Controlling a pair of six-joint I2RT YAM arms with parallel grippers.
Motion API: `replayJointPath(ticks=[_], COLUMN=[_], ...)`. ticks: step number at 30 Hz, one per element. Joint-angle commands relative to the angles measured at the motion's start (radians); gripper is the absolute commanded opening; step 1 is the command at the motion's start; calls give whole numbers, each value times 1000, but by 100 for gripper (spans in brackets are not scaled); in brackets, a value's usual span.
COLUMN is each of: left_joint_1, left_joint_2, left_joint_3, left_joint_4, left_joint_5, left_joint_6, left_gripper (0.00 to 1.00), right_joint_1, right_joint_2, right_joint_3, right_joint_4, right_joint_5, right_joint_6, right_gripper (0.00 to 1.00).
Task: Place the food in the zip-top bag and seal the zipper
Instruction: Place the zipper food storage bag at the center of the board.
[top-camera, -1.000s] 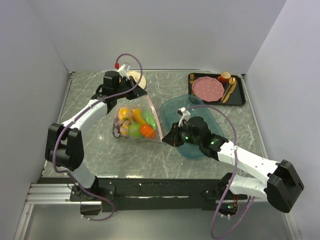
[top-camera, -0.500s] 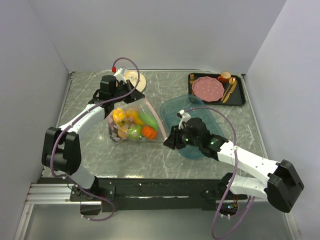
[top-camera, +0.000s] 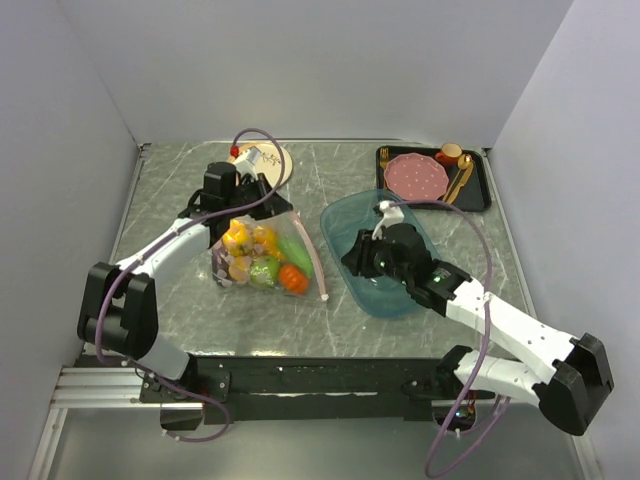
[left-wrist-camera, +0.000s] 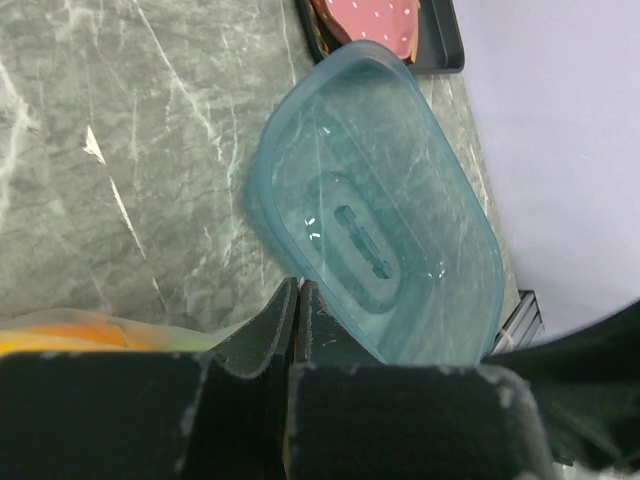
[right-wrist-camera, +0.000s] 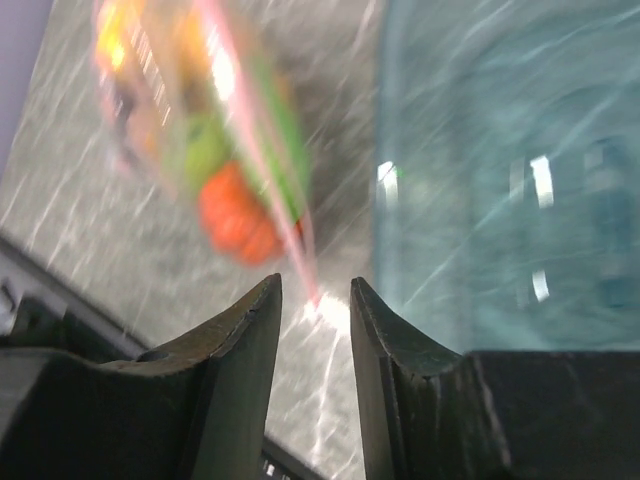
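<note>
The clear zip-top bag (top-camera: 255, 262) lies on the table with the food (top-camera: 262, 258) inside: yellow, green and orange pieces. Its pink zipper (top-camera: 312, 258) runs down the bag's right edge. My left gripper (top-camera: 280, 205) is shut on the bag's far corner; in the left wrist view the jaws (left-wrist-camera: 298, 287) are pressed together with a sliver of pink between the tips. My right gripper (top-camera: 350, 260) hovers open over the left rim of the teal tray (top-camera: 400, 300), apart from the bag. The right wrist view is blurred and shows the zipper (right-wrist-camera: 262, 175) and an orange piece (right-wrist-camera: 235, 220) ahead of the open gripper (right-wrist-camera: 315, 292).
The teal oval tray (left-wrist-camera: 400, 200) sits just right of the bag. A black tray with a pink plate (top-camera: 418, 175) and brown items stands at the back right. A round wooden disc (top-camera: 272, 165) lies behind the left arm. Walls close in on both sides.
My right gripper opened, let go of the zipper's near end and drew back right over the teal tray. The bag sank to the table and shifted left.
</note>
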Motion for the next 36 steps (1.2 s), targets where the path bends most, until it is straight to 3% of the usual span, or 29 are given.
replayJointPath(ticks=[1, 6, 12, 18, 24, 36], left_joint_1=[-29, -62, -76, -79, -79, -79], left_joint_2=[-48, -74, -117, -131, -116, -145], left_joint_3=[-2, -1, -2, 21, 23, 83], left_joint_4=[-31, -82, -111, -163, -160, -220], left_joint_5=[-35, -98, -137, -174, -163, -192], left_joint_6=[47, 74, 69, 78, 68, 97], left_gripper=[1, 1, 1, 4, 25, 44], right_joint_1=[-68, -276, -381, -381, -361, -293], right_joint_2=[16, 84, 304, 512, 669, 901], right_joint_3=[56, 83, 194, 312, 401, 610], right_joint_4=[-41, -71, -67, -42, -27, -27], right_joint_5=[96, 15, -70, -140, -174, -202], right_joint_6=[-17, -19, -66, -48, -43, -34], right_gripper=[42, 42, 43, 44, 46, 48])
